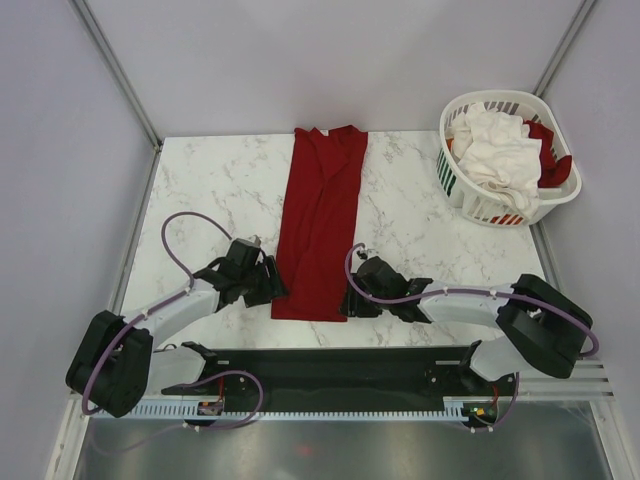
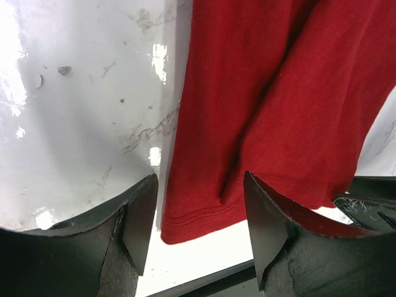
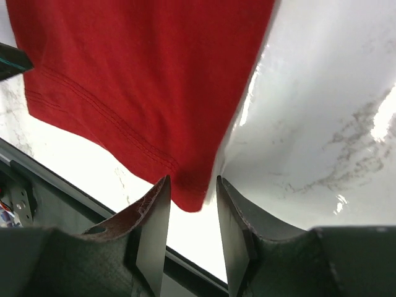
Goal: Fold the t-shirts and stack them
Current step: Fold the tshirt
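Dark red t-shirt (image 1: pixel 322 220), a long strip, lies on the worktop (image 1: pixel 210 190) left of the basket (image 1: pixel 450 175). Likely soft, light and limp; best pinched at its hem corners, where left claw (image 2: pixel 199 185) gapes wide, right claw (image 3: pixel 192 182) narrowly, neither gripping.

One dark red t-shirt (image 1: pixel 322 225) lies flat to the left of the white slotted basket (image 1: pixel 470 200), well apart from it. It is folded lengthwise into a long narrow strip. The far end of the strip is about level with the basket, and the near end reaches well in front of it. A long soft crease runs along the strip, and some layers overlap at the far end. The near end is the hem, with stitched lines across it, and its corners lie flat.

Inside the basket, a crumpled white t-shirt (image 1: pixel 497 148) is heaped on top and rises above the rim. Another dark red one (image 1: pixel 553 165) is bunched at the basket's right side, partly under the white cloth.
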Robot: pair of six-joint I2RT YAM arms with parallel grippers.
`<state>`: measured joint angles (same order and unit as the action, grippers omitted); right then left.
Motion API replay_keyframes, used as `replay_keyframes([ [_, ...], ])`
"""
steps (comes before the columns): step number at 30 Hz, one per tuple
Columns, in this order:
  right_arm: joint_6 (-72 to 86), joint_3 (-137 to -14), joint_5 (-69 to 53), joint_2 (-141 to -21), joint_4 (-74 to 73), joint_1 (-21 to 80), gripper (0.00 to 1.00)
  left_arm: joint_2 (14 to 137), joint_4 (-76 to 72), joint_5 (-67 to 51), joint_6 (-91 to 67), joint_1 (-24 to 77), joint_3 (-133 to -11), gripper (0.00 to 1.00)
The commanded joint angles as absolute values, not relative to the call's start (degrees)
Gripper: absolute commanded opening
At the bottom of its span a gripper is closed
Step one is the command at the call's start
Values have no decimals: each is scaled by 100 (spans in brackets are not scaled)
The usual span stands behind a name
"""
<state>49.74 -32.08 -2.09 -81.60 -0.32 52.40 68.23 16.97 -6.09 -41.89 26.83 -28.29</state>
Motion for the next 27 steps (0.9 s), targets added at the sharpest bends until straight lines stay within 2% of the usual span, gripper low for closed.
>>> replay_keyframes([
  [1, 4975, -2944, 18, -8630, -290, 5273, 45, 6934, 1661, -448, -4394, 2795, -2628, 65],
  [4, 4957, -3032, 18, -8771, -194, 5273, 45, 6917, 1652, -413, -4395, 2830, -2645, 65],
  [7, 4913, -3129, 9, -8859, -193, 5273, 34, 6943, 1652, -387, -4386, 2848, -2646, 65],
  [9, 4913, -3129, 18, -8868, -228, 5273, 22, 6970, 1652, -395, -4377, 2856, -2646, 61],
  [14, 4922, -3006, 97, -8868, -246, 5265, 14, 6952, 1626, -448, -4544, 2926, -2506, 54],
  [17, 4922, -2997, 97, -8912, -246, 5273, 6, 6952, 1565, -404, -4667, 3085, -2391, 53],
  [18, 4931, -3006, 105, -8930, -246, 5273, 0, 6952, 1538, -396, -4684, 3146, -2365, 50],
  [21, 4931, -2971, 131, -8930, -290, 5273, 0, 6961, 1459, -378, -4755, 3243, -2294, 24],
  [22, 4931, -2936, 141, -8886, -325, 5273, 0, 6952, 1442, -378, -4755, 3252, -2285, 3],
  [27, 4983, -2672, 395, -8326, -834, 5273, 0, 6724, 1450, -457, -4799, 3348, -2119, 2],
])
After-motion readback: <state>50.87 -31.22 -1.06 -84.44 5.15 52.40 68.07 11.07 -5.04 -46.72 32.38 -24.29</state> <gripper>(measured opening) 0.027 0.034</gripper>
